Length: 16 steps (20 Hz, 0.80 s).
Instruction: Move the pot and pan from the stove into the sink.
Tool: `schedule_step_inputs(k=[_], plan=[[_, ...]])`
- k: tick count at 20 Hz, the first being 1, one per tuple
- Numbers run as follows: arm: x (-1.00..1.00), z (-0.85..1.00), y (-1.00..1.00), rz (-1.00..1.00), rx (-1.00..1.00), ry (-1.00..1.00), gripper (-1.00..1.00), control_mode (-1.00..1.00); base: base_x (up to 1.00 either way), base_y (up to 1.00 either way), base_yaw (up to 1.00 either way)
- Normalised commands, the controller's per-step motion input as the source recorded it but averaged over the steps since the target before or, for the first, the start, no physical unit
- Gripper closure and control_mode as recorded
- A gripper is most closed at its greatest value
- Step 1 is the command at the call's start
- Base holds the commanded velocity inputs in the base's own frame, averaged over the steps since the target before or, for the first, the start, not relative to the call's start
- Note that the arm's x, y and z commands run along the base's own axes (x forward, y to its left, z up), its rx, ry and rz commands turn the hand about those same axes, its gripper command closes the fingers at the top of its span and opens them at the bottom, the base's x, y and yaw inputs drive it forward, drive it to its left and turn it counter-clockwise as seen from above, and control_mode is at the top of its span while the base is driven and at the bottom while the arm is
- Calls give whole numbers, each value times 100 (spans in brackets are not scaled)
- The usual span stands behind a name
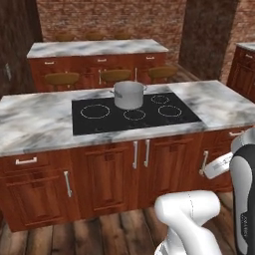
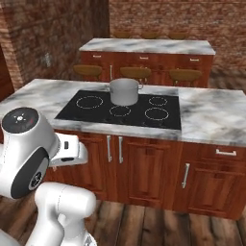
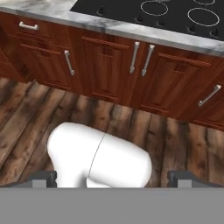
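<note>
The grey metal pot (image 1: 129, 94) (image 2: 124, 91) stands upright on a rear middle burner ring of the black stove (image 1: 99, 124) (image 2: 139, 115). The stove's front part (image 3: 118, 8) lies along the top of the hand view. My gripper (image 3: 113, 178) is open, its two dark fingertips wide apart with nothing between them. It hangs high in front of the island, well short of the pot and above counter height. The pan and the sink are out of view.
The stove is set in a marble-topped island (image 1: 35, 119) with red-brown cabinet doors and metal handles (image 3: 135, 57) facing me. Behind it stand stools (image 1: 115, 75) and a second marble counter (image 1: 94, 48). Wooden floor (image 3: 26, 113) lies below.
</note>
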Motion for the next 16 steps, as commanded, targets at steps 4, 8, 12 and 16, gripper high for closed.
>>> schedule_step_inputs(k=[4,8,12,16], plan=[[0,0,0,0,0,0,-100,100,84,43,-14],[0,0,0,0,0,0,-100,100,88,44,-14],[0,0,0,0,0,0,-100,100,82,42,-14],[0,0,0,0,0,0,-100,100,67,33,-12]])
